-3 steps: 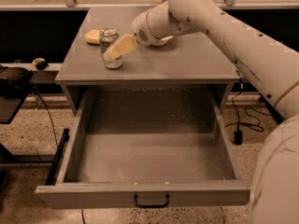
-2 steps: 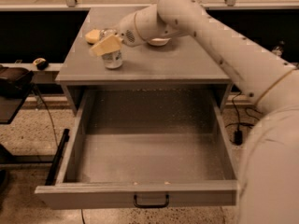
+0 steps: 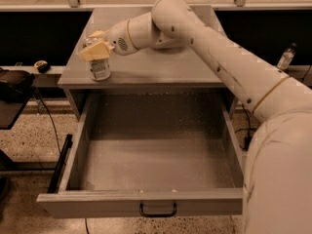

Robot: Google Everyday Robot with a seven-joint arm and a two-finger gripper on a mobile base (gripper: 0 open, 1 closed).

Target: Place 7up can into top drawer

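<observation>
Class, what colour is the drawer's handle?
The handle is black, in the camera view; the gripper is at the top of the can.

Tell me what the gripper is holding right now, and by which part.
It cannot be told. The gripper is at the top of the 7up can, which stands upright on the cabinet top; no firm grasp shows.

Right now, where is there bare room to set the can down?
The top drawer interior is bare wall to wall. The cabinet top is free right of the 7up can. Its left front corner is crowded: the hand sits over the can there.
</observation>
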